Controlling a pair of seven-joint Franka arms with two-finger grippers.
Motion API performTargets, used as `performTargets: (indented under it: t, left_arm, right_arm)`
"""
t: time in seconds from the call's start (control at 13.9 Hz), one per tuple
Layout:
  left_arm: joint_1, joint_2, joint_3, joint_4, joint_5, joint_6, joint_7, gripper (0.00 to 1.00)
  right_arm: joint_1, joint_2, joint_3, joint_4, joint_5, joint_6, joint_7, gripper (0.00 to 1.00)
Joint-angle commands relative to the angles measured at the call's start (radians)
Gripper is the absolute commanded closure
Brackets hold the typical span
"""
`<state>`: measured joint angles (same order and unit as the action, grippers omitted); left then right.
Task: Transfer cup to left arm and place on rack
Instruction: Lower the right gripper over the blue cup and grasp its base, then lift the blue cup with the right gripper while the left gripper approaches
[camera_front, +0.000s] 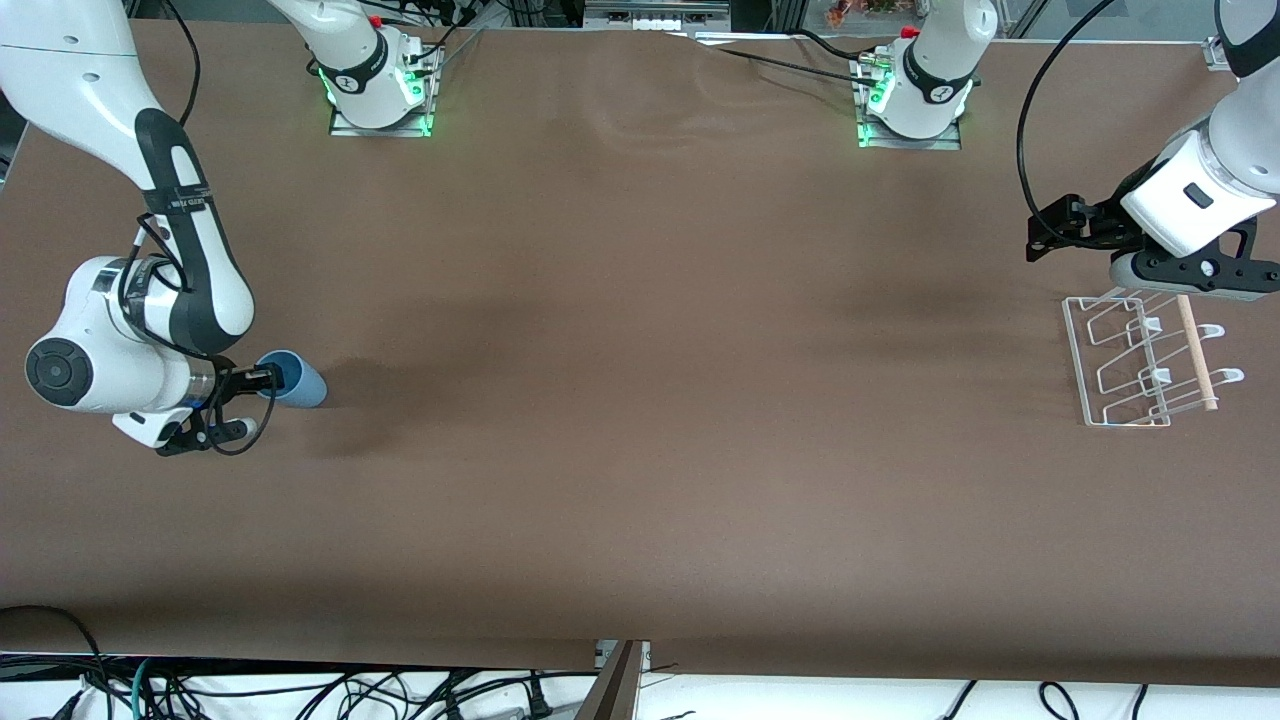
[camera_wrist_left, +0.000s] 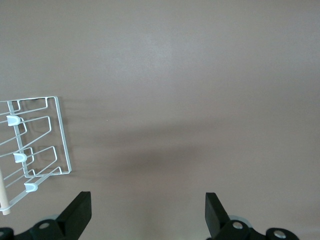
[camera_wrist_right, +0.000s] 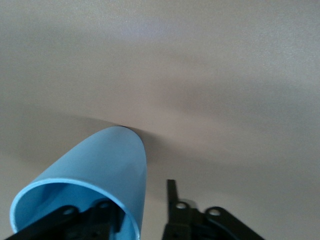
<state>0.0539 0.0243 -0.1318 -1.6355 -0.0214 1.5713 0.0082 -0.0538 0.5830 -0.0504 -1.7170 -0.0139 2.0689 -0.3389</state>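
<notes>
My right gripper (camera_front: 262, 378) is still closing on only the rim of the small light-blue plastic cup (camera_front: 296, 380); it may slip. My left gripper (camera_wrist_left: 148, 212) waits wide open beside the white wire rack (camera_front: 1143, 359).

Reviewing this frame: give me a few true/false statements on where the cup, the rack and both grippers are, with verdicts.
1. The right gripper is still closing on the cup's rim. True.
2. The cup hangs on the rack. False: it is at the right arm's end of the table.
3. The left gripper is open, holding nothing. True.
4. The left gripper is over the cup. False: it is beside the rack.
</notes>
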Motion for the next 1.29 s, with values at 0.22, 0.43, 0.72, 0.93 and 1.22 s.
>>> performTargets:
  t: [0.22, 0.43, 0.72, 0.93, 1.22]
  left_arm:
    - [0.006, -0.012, 0.000, -0.004, -0.026, -0.011, 0.001, 0.00]
    - [0.006, -0.012, 0.000, -0.004, -0.026, -0.011, 0.001, 0.00]
    - [0.006, -0.012, -0.002, -0.004, -0.026, -0.011, 0.001, 0.00]
    - [-0.005, 0.018, -0.002, -0.003, -0.026, -0.013, 0.009, 0.00]
    - [-0.011, 0.045, -0.020, 0.022, -0.040, -0.013, 0.064, 0.00]
  right_arm:
    - [-0.006, -0.014, 0.009, 0.011, -0.003, -0.035, -0.009, 1.00]
    - [0.002, -0.029, 0.018, 0.058, 0.015, -0.137, 0.004, 1.00]
    - [0.041, -0.031, 0.030, 0.258, 0.159, -0.409, 0.141, 1.00]
    - [0.130, -0.049, 0.032, 0.327, 0.280, -0.429, 0.375, 1.00]
    - [0.279, -0.058, 0.034, 0.439, 0.438, -0.429, 0.755, 1.00]
